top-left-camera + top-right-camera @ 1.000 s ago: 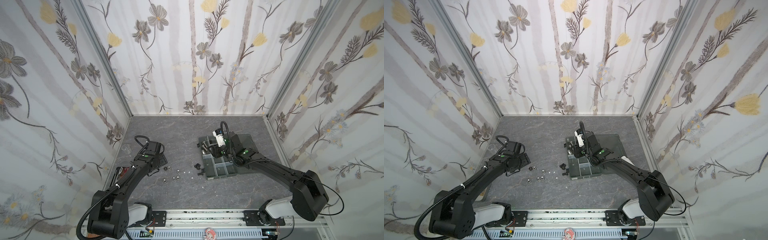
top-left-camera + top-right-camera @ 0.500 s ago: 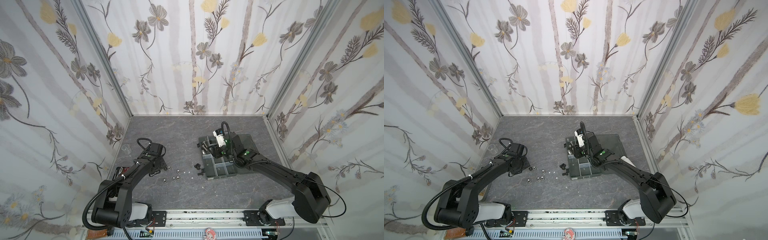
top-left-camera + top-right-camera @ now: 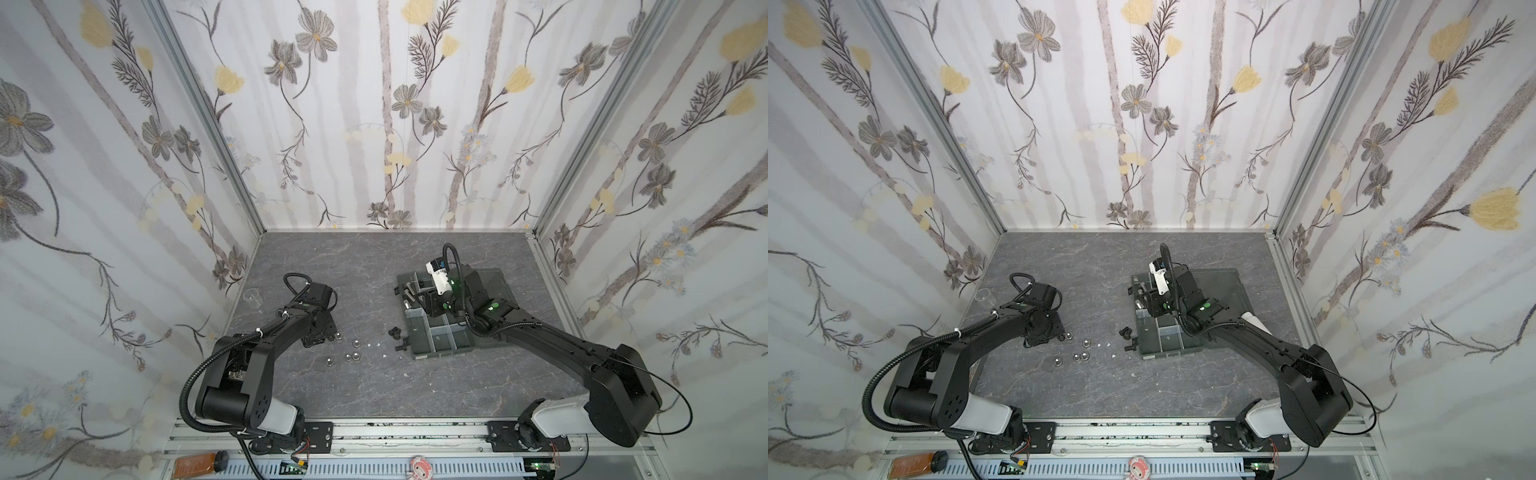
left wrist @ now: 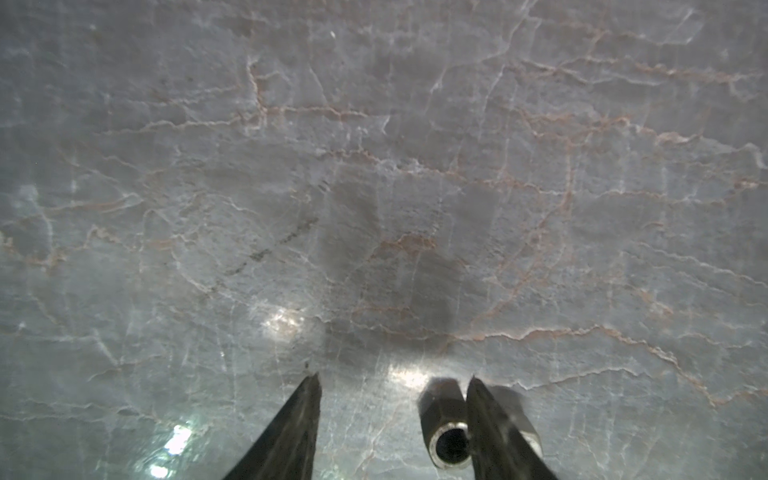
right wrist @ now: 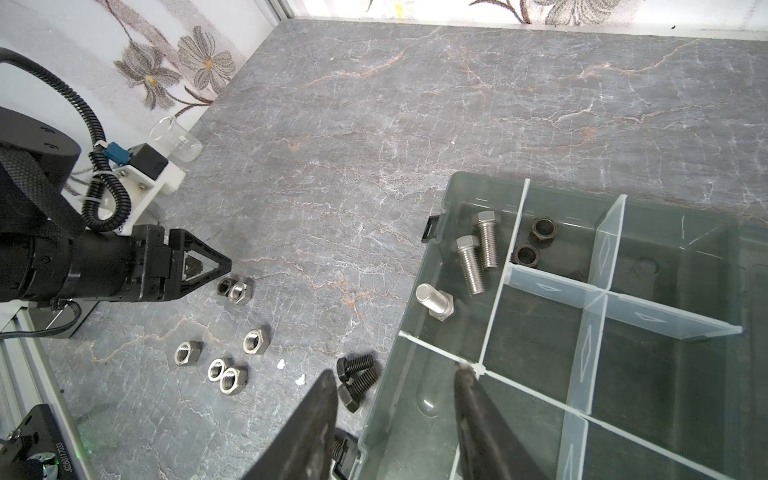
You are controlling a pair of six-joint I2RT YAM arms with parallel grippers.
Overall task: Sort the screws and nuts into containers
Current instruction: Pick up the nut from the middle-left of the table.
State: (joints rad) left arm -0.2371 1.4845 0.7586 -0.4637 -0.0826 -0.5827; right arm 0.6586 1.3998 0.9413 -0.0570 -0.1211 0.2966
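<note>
Grey marble-look worktop [image 3: 374,266], floral walls round it. Small clear plastic cup [image 5: 174,141] at the wall on my left side, well apart from the rest. Dark grey plastic organizer box with translucent dividers [image 5: 405,336] on my right side, lid open flat to the right of it.

Corner compartment [image 5: 461,332] holds three short silver hex-head bolts [image 5: 469,266]: two lying side by side, one standing on its head near the outer wall. Next compartment [image 5: 561,257] holds two matte black hex nuts [image 5: 527,254].

Loose on the worktop between my arms are six small silver hex nuts [image 5: 256,341]: a touching pair at my left tool, two singles, another touching pair. Black hex-head bolts [image 5: 357,374] lie just beside the box's outer wall, two of them touching, one more partly hidden under my right tool's finger. Two white specks [image 5: 281,365] near them.

Left tool [image 4: 395,378]: arm stretched low, forearm near level, tips down at the worktop. Fingers moderately apart. One silver nut lies inside against one finger only, clear of the other, so nothing is gripped. Its twin sits just outside that same finger, blurred in the wrist view.

Right tool [image 5: 395,372]: arm reaches from the rail out over the box, wrist tipped down. Fingers apart, holding nothing. One finger is over the black bolts outside the box and the other over the divider crossing inside, with the box wall between them. Cannot tell if the tips touch anything.
</note>
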